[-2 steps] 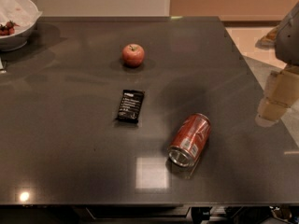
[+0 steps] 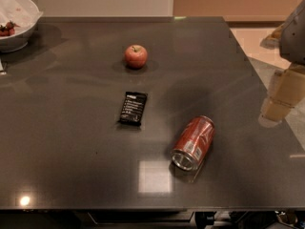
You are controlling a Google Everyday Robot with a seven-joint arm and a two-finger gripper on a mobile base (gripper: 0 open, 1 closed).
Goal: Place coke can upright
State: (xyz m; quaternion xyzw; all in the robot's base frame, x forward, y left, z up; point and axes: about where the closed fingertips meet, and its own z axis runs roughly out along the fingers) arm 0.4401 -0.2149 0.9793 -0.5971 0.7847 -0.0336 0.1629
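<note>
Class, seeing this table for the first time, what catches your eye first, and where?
The coke can lies on its side at the front right of the dark table. A red apple sits farther back, and the gripper hangs at the table's right edge.

Coke can (image 2: 193, 143): red body, white label markings, silver ends. It lies on its side on the bench (image 2: 66, 147), one silver end facing the near edge. Gripper (image 2: 279, 99) hangs over the bench's right edge. The can sits apart from it, to its left and nearer the front.
</note>
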